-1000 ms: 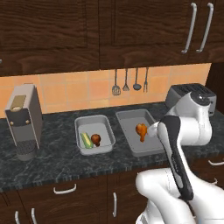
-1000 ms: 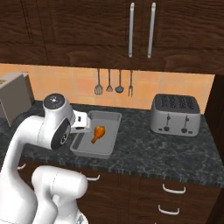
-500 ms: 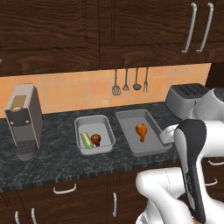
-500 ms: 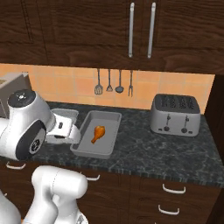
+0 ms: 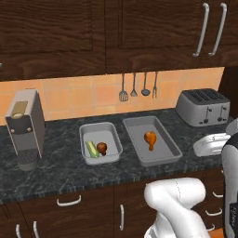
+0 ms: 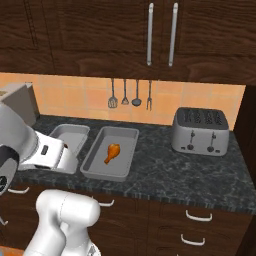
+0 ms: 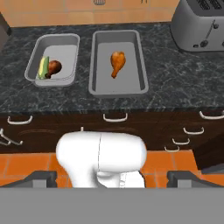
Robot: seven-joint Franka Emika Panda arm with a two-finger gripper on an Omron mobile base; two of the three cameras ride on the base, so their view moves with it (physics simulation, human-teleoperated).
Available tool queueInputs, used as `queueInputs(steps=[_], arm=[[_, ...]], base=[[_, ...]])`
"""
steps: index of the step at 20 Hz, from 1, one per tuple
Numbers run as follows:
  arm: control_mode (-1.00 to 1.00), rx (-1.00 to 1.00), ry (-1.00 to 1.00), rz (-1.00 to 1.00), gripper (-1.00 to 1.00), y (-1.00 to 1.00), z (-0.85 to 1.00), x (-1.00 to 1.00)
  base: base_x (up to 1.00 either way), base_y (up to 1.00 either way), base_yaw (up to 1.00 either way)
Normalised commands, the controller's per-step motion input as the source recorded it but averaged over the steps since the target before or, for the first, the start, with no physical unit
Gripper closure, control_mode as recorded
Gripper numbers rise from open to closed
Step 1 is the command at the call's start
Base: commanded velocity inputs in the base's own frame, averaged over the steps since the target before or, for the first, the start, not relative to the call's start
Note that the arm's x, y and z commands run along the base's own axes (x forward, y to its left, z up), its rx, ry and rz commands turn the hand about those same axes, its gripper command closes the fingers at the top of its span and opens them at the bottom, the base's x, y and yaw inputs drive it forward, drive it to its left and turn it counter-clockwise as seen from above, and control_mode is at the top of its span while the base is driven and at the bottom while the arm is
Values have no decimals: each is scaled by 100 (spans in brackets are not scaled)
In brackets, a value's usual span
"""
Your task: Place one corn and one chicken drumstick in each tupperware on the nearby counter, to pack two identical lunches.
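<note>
The gripper (image 7: 112, 179) hangs well back from the counter (image 7: 175, 87), out over the orange floor in front of the cabinets, with its two dark fingertips (image 7: 41, 178) spread as wide as they go and nothing between them. Taking the long tray (image 7: 117, 89) as the landmark: it lies on the dark marbled counter with its long side running toward the wall, and one chicken drumstick (image 7: 116, 62) rests on its floor, meaty end toward the wall and thin bone toward the counter's front edge. Just to the left of the long tray, apart from it by a narrow strip of stone, sits the short tray (image 5: 100, 143); inside it a corn cob (image 5: 91, 149) with green husk lies along the left side, and a second drumstick (image 5: 102, 148) lies touching or just beside it on the right. To the right of the long tray, near the wall, stands a silver toaster (image 5: 203, 107). Well to the left of it, past the short tray, stands a grey coffee machine (image 5: 25, 128). Above and behind the long tray, kitchen utensils (image 5: 135, 88) hang on the orange tiled wall. Below it, the dark wooden cabinets (image 7: 144, 124) carry curved silver handles.
</note>
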Motion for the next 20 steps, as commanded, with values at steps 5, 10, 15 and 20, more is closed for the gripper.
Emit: queueInputs(steps=[5,10,15,20], arm=[[-100,5,-7,1,-100,-6,80,-54],[-100,4,6,0,-100,2,42,-37],[100,0,7,0,-100,5,4,-6],[100,0,0,0,-100,0,0,0]], base=[[0,0,0],[0,0,0],[0,26,-1],[-67,-1,-2]])
